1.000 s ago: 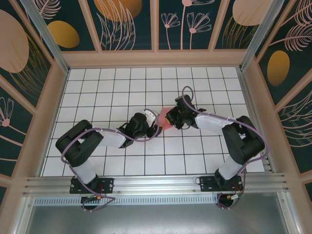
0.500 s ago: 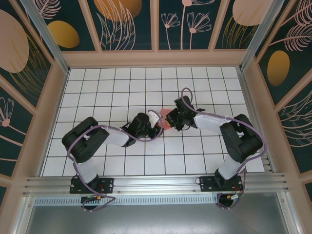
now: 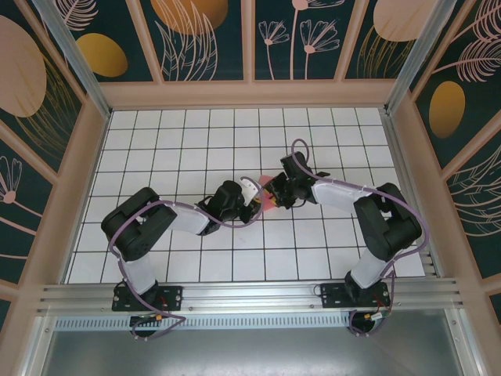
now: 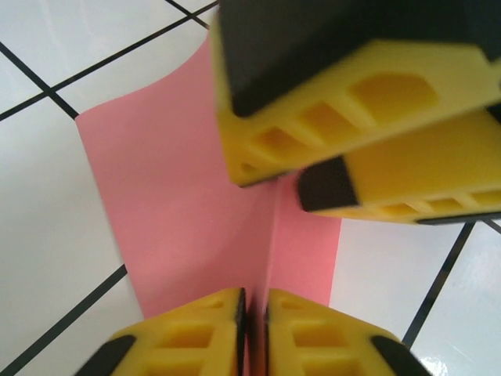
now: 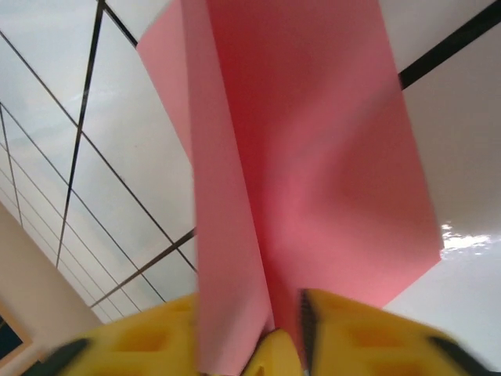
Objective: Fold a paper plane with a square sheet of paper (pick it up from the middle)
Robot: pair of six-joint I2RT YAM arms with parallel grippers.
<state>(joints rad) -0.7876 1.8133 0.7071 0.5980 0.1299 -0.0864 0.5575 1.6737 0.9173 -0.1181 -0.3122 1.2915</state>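
The sheet of paper [image 4: 180, 196] is thin, matte, salmon-pink stock, folded so that a sharp straight crease runs up its middle and one flap stands off the glossy white table [image 3: 188, 141], whose surface is ruled into squares by thin black lines. In the top view the sheet of paper [image 3: 267, 199] lies near the middle of the table, a little toward the right edge and well clear of every edge and corner. There it shows as a small pink patch, because both grippers crowd over it and cover most of it. The left gripper [image 4: 252, 298] has blocky yellow fingers with ribbed hollows and dark tips. They are pressed nearly together with a thin ridge of the pink paper pinched between them. The lower part of the sheet is cut off by the bottom of that view. The right gripper [image 4: 278, 182] looms blurred at the upper right of the left wrist view, just above the crease. In its own wrist view the right gripper [image 5: 249, 304] stands with its fingers apart. The raised flap of the sheet of paper [image 5: 329, 157] drops into the gap between them. The fingers are out of focus, so contact with the flap is hard to make out.
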